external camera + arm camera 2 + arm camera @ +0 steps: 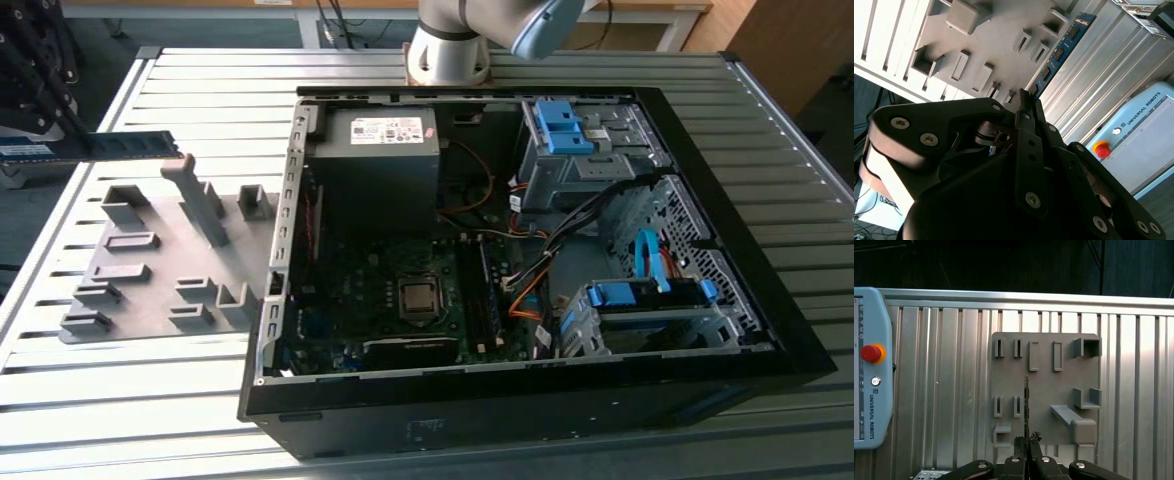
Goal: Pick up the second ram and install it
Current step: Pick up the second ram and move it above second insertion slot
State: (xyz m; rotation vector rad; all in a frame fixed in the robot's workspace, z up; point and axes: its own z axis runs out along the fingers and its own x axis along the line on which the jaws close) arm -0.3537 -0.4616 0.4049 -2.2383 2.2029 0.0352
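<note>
Watching exterior view: second ram (134,145) up off grey holder plate (160,275), level over one end of it. Open computer case (534,410) sits just beside plate, ram not in it yet.
Second wrist view: tool (1026,100) clamped tight on ram's middle, stick reaching out over plate.
First wrist view: ram edge-on above plate, tool closed around it.
Pickup looks done, install left.
</note>
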